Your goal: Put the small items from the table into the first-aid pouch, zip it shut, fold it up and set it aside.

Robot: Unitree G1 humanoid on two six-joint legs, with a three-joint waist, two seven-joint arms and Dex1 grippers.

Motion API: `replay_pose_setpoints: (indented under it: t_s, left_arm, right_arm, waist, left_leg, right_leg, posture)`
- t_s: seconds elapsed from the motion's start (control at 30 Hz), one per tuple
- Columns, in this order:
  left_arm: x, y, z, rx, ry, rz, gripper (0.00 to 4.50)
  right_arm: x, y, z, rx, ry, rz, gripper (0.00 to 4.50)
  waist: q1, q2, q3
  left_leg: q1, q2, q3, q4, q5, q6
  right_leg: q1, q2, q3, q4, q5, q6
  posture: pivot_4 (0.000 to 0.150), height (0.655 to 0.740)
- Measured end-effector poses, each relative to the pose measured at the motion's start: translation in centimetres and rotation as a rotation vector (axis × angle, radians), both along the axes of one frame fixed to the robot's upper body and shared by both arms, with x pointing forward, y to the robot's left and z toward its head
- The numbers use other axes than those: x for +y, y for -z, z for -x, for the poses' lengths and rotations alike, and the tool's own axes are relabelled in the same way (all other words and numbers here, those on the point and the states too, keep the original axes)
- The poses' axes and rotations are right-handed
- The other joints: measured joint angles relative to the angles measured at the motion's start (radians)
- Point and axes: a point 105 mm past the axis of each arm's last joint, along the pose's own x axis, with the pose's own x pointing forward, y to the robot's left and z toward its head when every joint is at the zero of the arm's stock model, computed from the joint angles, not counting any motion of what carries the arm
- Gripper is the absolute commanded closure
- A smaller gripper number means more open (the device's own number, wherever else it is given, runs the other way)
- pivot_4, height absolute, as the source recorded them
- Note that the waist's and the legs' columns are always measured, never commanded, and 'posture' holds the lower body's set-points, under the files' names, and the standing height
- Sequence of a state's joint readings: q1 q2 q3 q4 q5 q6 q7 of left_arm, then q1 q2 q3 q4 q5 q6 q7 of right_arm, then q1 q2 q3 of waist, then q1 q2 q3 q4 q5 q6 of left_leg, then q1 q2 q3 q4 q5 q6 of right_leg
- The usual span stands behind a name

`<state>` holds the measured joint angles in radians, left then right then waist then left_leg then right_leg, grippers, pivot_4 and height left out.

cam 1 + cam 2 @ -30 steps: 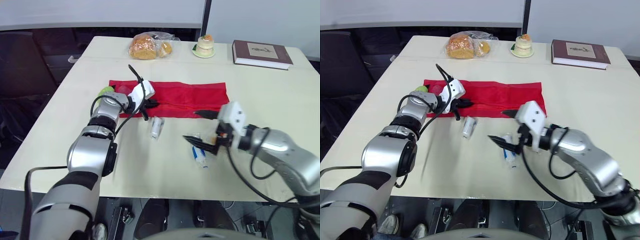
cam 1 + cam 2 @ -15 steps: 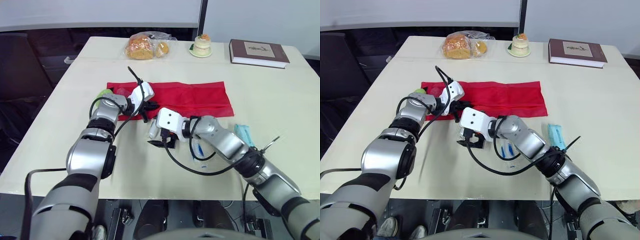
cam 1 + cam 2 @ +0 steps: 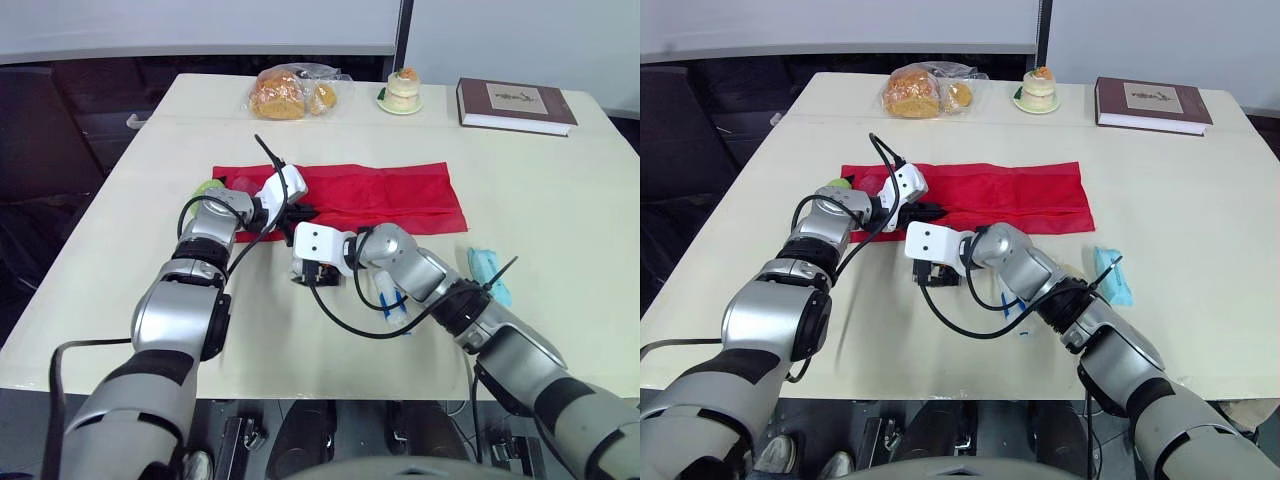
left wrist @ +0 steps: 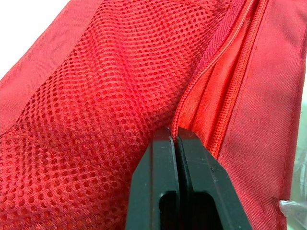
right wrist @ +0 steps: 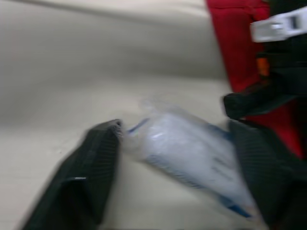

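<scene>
The red first-aid pouch point(image 3: 380, 195) lies flat across the middle of the table, zipper along its front. My left gripper point(image 3: 298, 212) is at the pouch's front left edge; in the left wrist view its fingers point(image 4: 163, 158) are shut on the red fabric beside the zipper point(image 4: 216, 52). My right gripper point(image 3: 305, 272) hangs just in front of the pouch, open. A small white packet point(image 5: 192, 153) lies between its two fingers point(image 5: 91, 163) on the table. A blue-and-white packet point(image 3: 392, 305) and a teal packet point(image 3: 490, 275) lie further right.
A green object point(image 3: 208, 187) pokes out at the pouch's left end. At the table's far edge stand a bag of bread point(image 3: 290, 92), a small cake on a plate point(image 3: 403, 90) and a brown book point(image 3: 515, 105).
My right arm swung from the right side across to the left and now straddles the white packet. The teal packet came into sight. The left gripper stayed at the pouch.
</scene>
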<state>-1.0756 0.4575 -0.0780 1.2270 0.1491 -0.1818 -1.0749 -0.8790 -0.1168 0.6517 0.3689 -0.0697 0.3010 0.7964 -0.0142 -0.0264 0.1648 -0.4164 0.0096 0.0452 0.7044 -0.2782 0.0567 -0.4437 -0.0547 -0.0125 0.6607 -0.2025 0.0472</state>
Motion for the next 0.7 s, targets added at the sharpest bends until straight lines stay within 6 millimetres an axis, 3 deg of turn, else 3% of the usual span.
replay_pose_setpoints:
  t_s: [0.07,0.1,0.23,0.37,0.53,0.7]
  left_arm:
    - [0.0,0.0,0.0,0.000,-0.001,0.000,4.50]
    - [0.0,0.0,0.0,0.000,-0.001,0.001,4.50]
    - [0.0,0.0,0.0,0.000,-0.001,0.004,4.50]
    - [-0.1,0.0,0.0,0.001,0.000,0.011,4.50]
    - [-0.5,0.1,0.1,0.008,0.016,0.023,4.50]
    - [-1.2,0.3,0.5,0.016,0.048,0.042,4.50]
  right_arm:
    - [-0.1,-0.2,-0.1,-0.004,0.003,-0.002,2.71]
    - [-0.2,-0.3,0.0,-0.006,0.003,-0.007,3.33]
    - [-1.3,-1.0,-0.1,-0.016,0.036,-0.025,4.49]
    - [-3.6,-3.4,-0.1,-0.050,0.089,-0.061,4.49]
    - [-6.4,-4.3,0.6,-0.058,0.153,-0.062,4.49]
    - [-12.9,-5.7,0.4,-0.084,0.328,-0.040,4.49]
  waist:
    - [0.000,0.000,0.000]
    - [0.000,0.000,0.000]
    - [0.001,0.000,0.000]
    - [0.001,0.000,0.000]
    - [0.004,0.000,0.000]
    - [0.008,0.000,0.000]
  left_leg:
    - [0.000,0.000,0.000,0.000,0.000,0.000]
    - [0.000,0.000,0.000,0.000,0.000,0.000]
    - [0.000,0.000,0.000,0.000,0.000,0.000]
    - [0.000,0.000,0.000,0.000,0.000,0.000]
    - [-0.001,0.000,0.000,0.000,-0.002,0.002]
    - [-0.001,0.000,0.000,0.000,-0.002,0.003]
  right_leg:
    - [0.000,0.000,0.000,0.000,0.000,0.000]
    - [0.000,0.000,0.000,0.000,0.000,0.000]
    - [0.000,0.000,0.000,0.000,0.000,0.000]
    - [0.000,-0.001,0.000,0.000,0.000,0.000]
    - [0.000,-0.001,0.000,0.000,0.000,0.000]
    - [0.000,-0.002,0.000,-0.001,0.000,0.000]
  posture:
    - [0.150,0.7289]
    - [0.150,0.7289]
    - [0.150,0.7289]
    - [0.150,0.7289]
    - [0.150,0.7289]
    - [0.150,0.7289]
